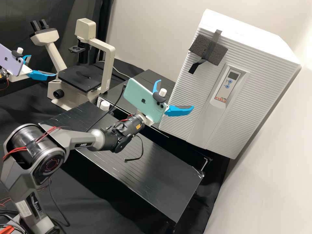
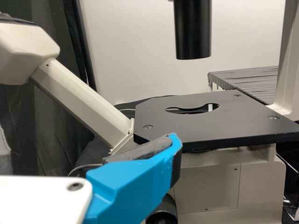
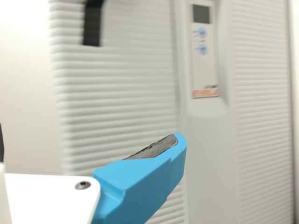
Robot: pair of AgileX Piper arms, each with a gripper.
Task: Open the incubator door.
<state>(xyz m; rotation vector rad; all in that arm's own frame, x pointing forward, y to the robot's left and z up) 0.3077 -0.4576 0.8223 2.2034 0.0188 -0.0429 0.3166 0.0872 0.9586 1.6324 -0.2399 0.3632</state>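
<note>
One white, ribbed plastic incubator door (image 1: 195,86), apparently closed, far right in scene. Right white gripper (image 1: 176,94): blue fingers apart, holding nothing, near the door. Left white gripper (image 1: 42,65): fingers also apart, far left. Expected handling: panel fairly light, seal stiff at first, smooth face slippery. Suggested hold: limp black tape tab (image 1: 195,67) below the dark grey foam pad (image 1: 220,55); tape may peel, so pull steadily.

Incubator door (image 1: 195,84) — wht., ribbed, shut — nr. wall (image 1: 256,195).
</note>
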